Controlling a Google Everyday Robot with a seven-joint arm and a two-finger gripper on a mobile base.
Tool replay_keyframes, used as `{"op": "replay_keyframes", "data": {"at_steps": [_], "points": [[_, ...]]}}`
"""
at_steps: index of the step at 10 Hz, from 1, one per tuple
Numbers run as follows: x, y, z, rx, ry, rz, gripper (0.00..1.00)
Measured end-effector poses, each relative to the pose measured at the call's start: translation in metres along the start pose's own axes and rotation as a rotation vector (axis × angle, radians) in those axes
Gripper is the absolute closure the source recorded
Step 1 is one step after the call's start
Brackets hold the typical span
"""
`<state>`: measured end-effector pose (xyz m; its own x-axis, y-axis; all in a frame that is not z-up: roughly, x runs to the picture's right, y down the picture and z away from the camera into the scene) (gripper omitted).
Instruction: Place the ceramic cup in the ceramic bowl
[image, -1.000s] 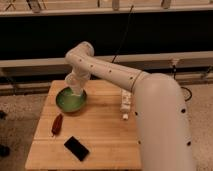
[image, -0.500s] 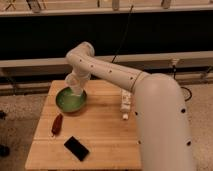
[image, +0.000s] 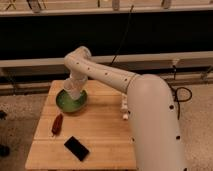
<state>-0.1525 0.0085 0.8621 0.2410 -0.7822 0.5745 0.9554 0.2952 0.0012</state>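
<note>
Text on any item: too small to tell.

Ceramic cup (image: 70, 91): small, plain white, round, slightly tapered. It sits at the end of the arm, over the ceramic bowl (image: 76, 104), and its lower part overlaps the bowl's inside. Can't tell whether it rests on the bowl's bottom or hangs just above it.

Bowl: shallow, round, green, glossy inside, clearly wider than the cup. It stands on the far-left part of the wooden table (image: 102, 137).

Gripper (image: 74, 85): right at the cup, above the bowl, pointing down from the bent white arm. White on white, so whether it clamps the cup or is released can't be made out.

Around:
- Dark red elongated object (image: 57, 123) near the table's left edge, in front of the bowl and apart from it.
- Flat black device (image: 76, 148) on the near-left part of the table, lying at an angle.
- Small white elongated device (image: 124, 106) at the right side of the table, partly hidden by the arm's big shell.
- Black cable (image: 123, 39) hanging down behind the arm.

The arm's shell blocks the table's right side.
</note>
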Motion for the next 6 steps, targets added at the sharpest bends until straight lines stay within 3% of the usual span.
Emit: {"op": "replay_keyframes", "data": {"at_steps": [3, 6], "points": [[-0.0038, -0.0049, 0.0063, 0.036, -0.036, -0.021, 0.72], [-0.0038, -0.0041, 0.012, 0.06, -0.061, -0.021, 0.4]]}}
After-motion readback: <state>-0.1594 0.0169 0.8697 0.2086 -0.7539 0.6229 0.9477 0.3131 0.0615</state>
